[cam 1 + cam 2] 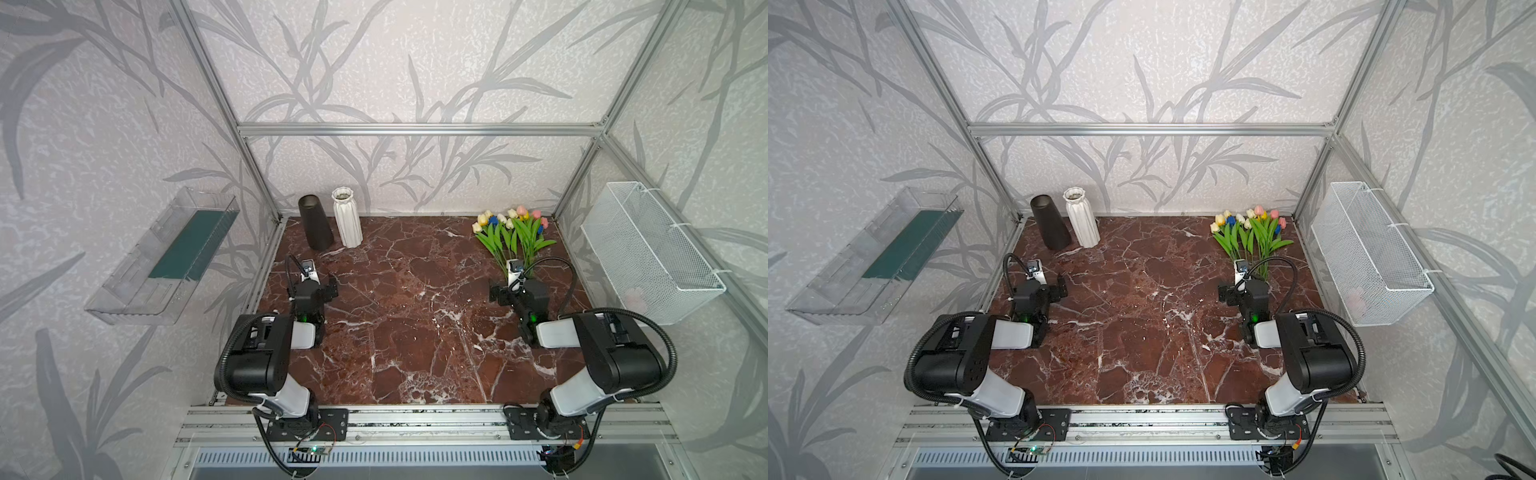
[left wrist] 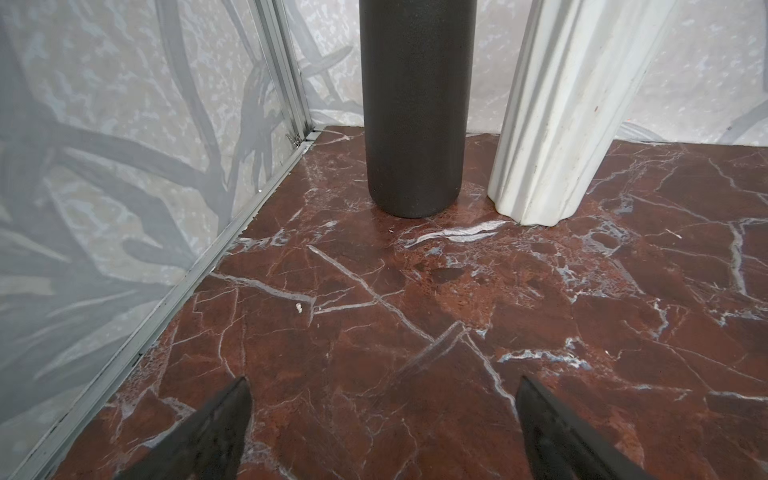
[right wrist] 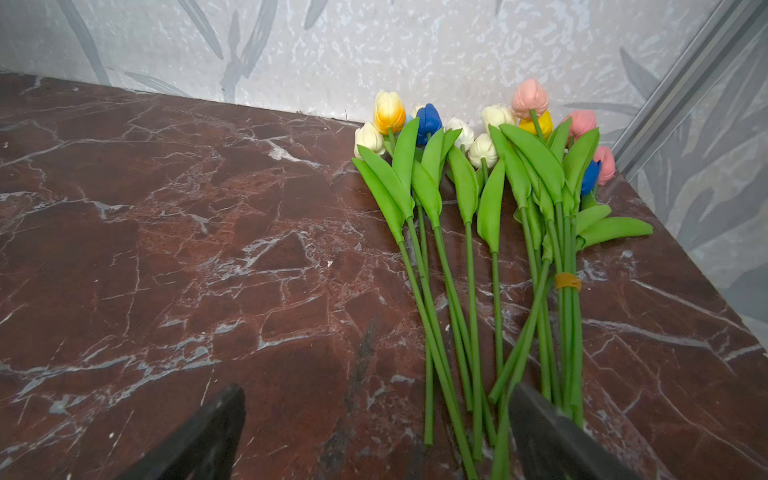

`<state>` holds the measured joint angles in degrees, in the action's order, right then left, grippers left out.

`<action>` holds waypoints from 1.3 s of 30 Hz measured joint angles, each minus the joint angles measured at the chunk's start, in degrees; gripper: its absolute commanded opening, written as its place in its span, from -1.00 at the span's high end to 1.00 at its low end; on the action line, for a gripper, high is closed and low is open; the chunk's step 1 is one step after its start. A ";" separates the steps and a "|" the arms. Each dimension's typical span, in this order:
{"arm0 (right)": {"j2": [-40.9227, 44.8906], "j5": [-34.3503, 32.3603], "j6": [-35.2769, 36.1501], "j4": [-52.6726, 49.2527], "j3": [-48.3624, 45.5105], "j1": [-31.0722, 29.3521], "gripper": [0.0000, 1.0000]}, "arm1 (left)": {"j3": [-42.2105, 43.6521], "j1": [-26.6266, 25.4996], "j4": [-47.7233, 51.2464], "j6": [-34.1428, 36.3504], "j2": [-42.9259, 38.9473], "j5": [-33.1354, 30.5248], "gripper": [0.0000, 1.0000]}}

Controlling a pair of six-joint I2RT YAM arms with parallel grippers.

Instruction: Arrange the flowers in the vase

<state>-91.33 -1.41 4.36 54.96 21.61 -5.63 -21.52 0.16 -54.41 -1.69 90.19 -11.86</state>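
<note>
My left gripper (image 2: 384, 386) and right gripper (image 3: 376, 388) both hang wide open, holding nothing. By my right one, the flowers (image 3: 465, 187) lie flat on the table (image 1: 415, 311), heads toward the far right corner. At the far left, a black vase (image 1: 316, 224) and a white vase (image 1: 347, 218) stand side by side.

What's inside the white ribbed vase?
No stems rise from the white vase; its mouth shows only a dim grey interior. Its bottom is hidden. The flowers lie on the table.
</note>
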 measured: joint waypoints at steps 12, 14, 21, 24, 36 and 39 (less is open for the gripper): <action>0.00 0.02 0.00 0.00 0.00 -0.02 -0.98 | 0.00 0.00 -0.02 0.00 0.00 0.02 -0.98; 0.00 0.02 0.00 0.00 0.00 0.00 -0.98 | 0.00 0.00 0.00 0.00 0.00 0.02 -0.99; 0.00 0.02 0.00 0.00 0.00 0.00 -0.98 | 0.00 0.00 0.00 -0.02 0.00 0.22 -0.99; 0.00 0.02 0.00 0.00 0.00 0.00 -0.98 | 0.00 0.00 0.00 -0.02 0.00 0.24 -0.99; 0.00 -0.02 0.04 0.00 0.00 -0.15 -0.99 | 0.00 0.00 0.00 0.00 0.00 0.31 -0.95; 1.53 -1.86 0.26 -0.09 -1.03 -1.22 -0.98 | -0.02 -0.39 1.60 0.87 -0.87 1.44 -0.91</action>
<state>-89.80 -3.27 4.62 54.87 20.58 -6.85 -21.54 -0.23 -52.82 -0.82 89.32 -10.41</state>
